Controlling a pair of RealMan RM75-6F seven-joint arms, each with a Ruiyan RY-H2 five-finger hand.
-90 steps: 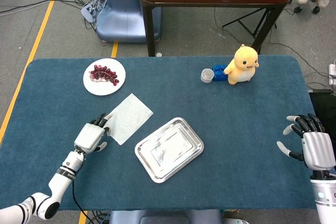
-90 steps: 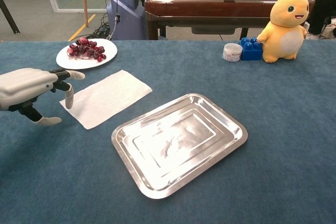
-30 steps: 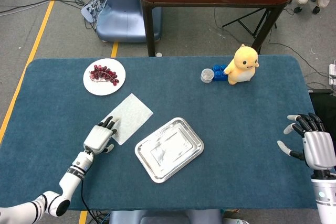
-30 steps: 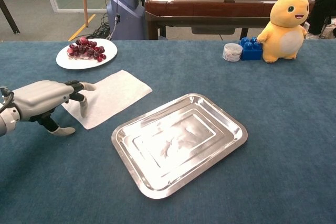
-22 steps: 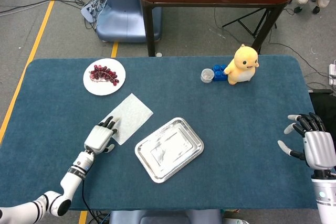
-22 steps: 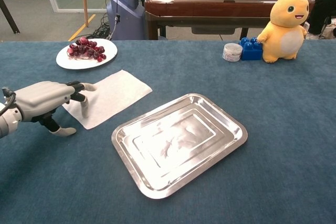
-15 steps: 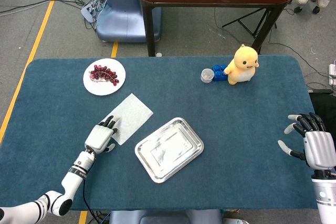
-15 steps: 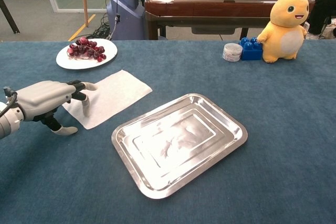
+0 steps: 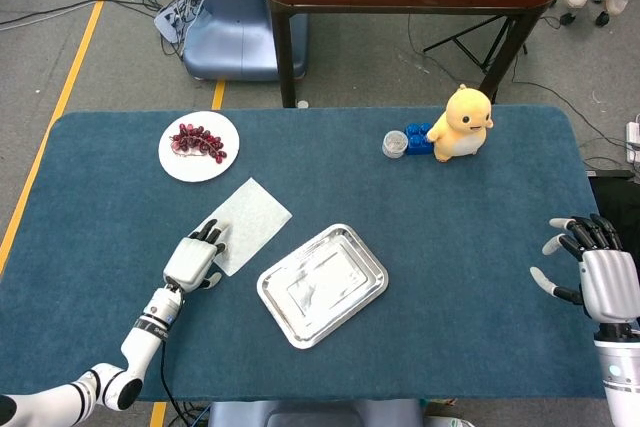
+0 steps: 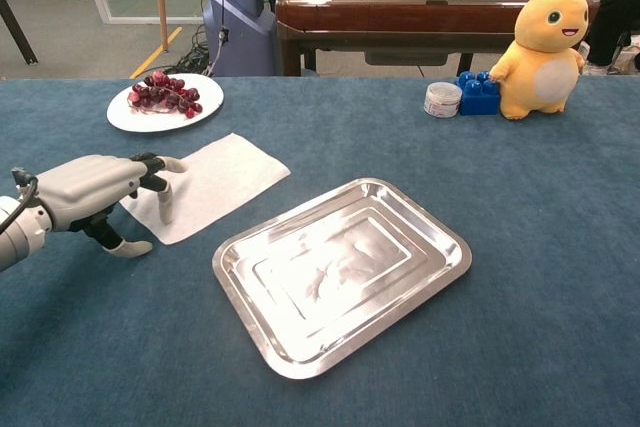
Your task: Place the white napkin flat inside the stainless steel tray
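1. Left hand (image 10: pixel 95 192) sits low over the blue table (image 9: pixel 480 247), palm down, fingertips (image 10: pixel 164 209) on the near corner of the white napkin (image 10: pixel 210 184); the thumb lies beside the napkin's edge, and I cannot tell whether it pinches anything.
2. Behind the napkin stands a white plate (image 9: pixel 198 146) of dark grapes (image 10: pixel 160 93).
3. Napkin lies flat on the cloth, just left of the stainless steel tray (image 10: pixel 340 268), outside it.
4. Farther back, a small white tub (image 10: pixel 441 99), a blue block (image 10: pixel 478 92) and a yellow plush toy (image 10: pixel 543 37) stand side by side.
5. Right hand (image 9: pixel 600 282) hovers at the table's right edge, fingers apart, holding nothing.
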